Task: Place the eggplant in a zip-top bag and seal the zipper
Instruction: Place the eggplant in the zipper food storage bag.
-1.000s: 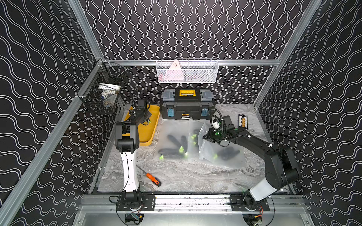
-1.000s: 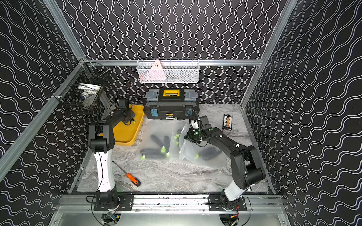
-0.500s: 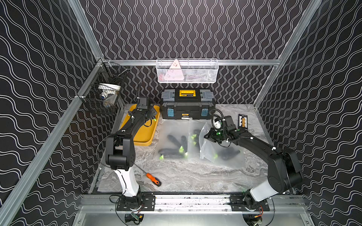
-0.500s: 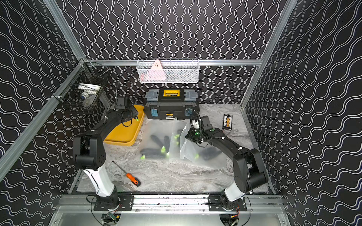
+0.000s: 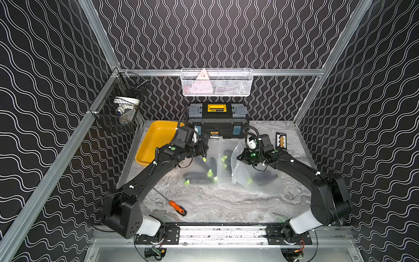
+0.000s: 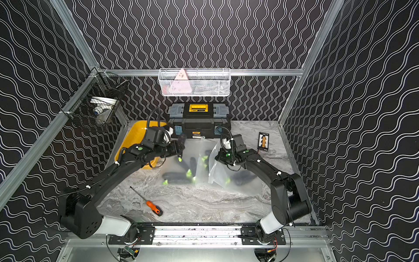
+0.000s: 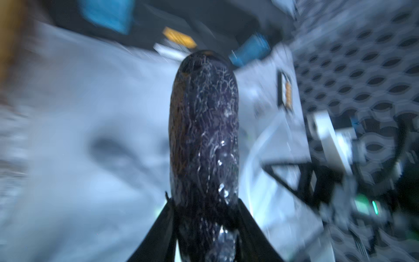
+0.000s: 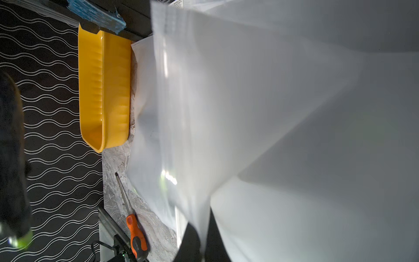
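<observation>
My left gripper [image 5: 201, 148] [image 7: 204, 204] is shut on a dark purple eggplant [image 5: 204, 141] [image 6: 182, 138] [image 7: 204, 124] and holds it in the air over the left side of the bags. The left wrist view is blurred. My right gripper [image 5: 239, 157] [image 8: 201, 226] is shut on one edge of a clear zip-top bag [image 5: 238, 169] [image 8: 226, 113], which it holds lifted off the table to the right of the eggplant. The eggplant is apart from that bag.
Other clear bags with eggplants [image 5: 197, 177] [image 5: 265, 178] inside lie flat on the marble table. A yellow tray [image 5: 154, 140] sits at the back left, a black toolbox [image 5: 217, 120] at the back, and an orange-handled screwdriver [image 5: 176, 207] near the front.
The left arm has swung from over the yellow tray to the right, carrying the eggplant toward the lifted bag. The right arm has hardly moved.
</observation>
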Controlling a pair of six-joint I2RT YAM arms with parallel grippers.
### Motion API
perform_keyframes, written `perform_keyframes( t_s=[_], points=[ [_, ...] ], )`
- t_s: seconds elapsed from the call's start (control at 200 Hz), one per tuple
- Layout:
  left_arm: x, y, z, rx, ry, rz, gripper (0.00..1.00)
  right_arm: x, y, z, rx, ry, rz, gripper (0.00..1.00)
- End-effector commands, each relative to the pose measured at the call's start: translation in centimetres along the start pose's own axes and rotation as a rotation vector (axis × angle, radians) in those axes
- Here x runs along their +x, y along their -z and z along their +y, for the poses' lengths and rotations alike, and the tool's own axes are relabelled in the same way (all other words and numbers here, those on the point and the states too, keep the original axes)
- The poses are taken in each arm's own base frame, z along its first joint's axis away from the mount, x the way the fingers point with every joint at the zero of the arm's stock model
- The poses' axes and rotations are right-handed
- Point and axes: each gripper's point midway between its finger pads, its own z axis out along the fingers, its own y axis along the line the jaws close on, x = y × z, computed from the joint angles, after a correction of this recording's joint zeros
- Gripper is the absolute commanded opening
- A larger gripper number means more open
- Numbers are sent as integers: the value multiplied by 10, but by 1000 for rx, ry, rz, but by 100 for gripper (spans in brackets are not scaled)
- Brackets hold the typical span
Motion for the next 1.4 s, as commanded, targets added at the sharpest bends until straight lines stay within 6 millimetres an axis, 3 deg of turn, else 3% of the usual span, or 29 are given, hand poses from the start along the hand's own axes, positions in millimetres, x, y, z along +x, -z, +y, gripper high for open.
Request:
perform_keyframes(
  t_s=[0.0, 0.06, 0.21, 0.405, 0.53, 0.716, 0.736, 0.846, 1.001, 1.396],
  points=[
    [44, -1, -33, 134, -130, 170, 41, -2, 0, 2, 5, 43, -17, 7],
    [64, -5, -46, 179, -198, 244, 41, -1, 0, 4, 1, 58, -17, 7],
    [104, -14, -55, 213, -290, 389, 40, 2, 2, 7, 20, 115, -25, 7],
    [129, -27, -52, 183, -352, 485, 40, 4, 11, 11, 24, 177, -38, 7],
    [125, -35, -47, 140, -350, 472, 40, 13, 16, 17, 10, 220, -20, 7],
    [118, -39, -47, 117, -361, 459, 40, 19, 24, 10, 49, 254, -9, 7],
    [118, -39, -47, 115, -360, 458, 40, 27, 21, 15, 44, 272, 6, 7],
    [115, -43, -46, 99, -364, 454, 40, 30, 24, 19, 29, 271, 11, 6],
    [115, -53, -42, 78, -373, 482, 40, 42, 28, 41, -34, 286, 29, 6],
    [100, -70, -56, 104, -349, 452, 42, 70, 37, 72, -172, 249, 91, 6]
  ],
)
